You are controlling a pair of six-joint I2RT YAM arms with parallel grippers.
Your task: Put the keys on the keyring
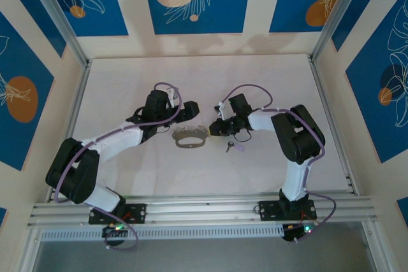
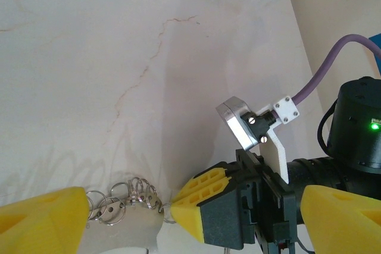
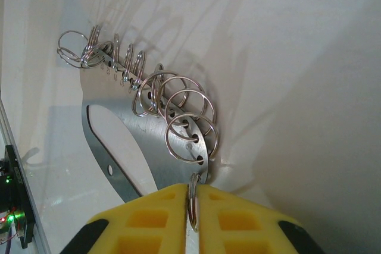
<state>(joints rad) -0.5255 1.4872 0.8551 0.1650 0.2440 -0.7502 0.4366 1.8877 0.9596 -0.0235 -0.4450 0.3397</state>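
On the table (image 1: 268, 81), the keyring (image 3: 119, 141) lies flat, stretching away ahead of the right gripper (image 3: 191, 206), whose fingertips meet on the last of the small rings (image 3: 184, 117) strung along the keyring's edge. Facing it, the left gripper (image 1: 189, 113) stands with its fingers (image 2: 41, 218) spread wide, the keyring's ringed edge and the right gripper's tip well below them. The key (image 1: 231, 147) lies on the table behind the right gripper's fingertips, beside its wrist on the side toward the arm bases, apart from the keyring.
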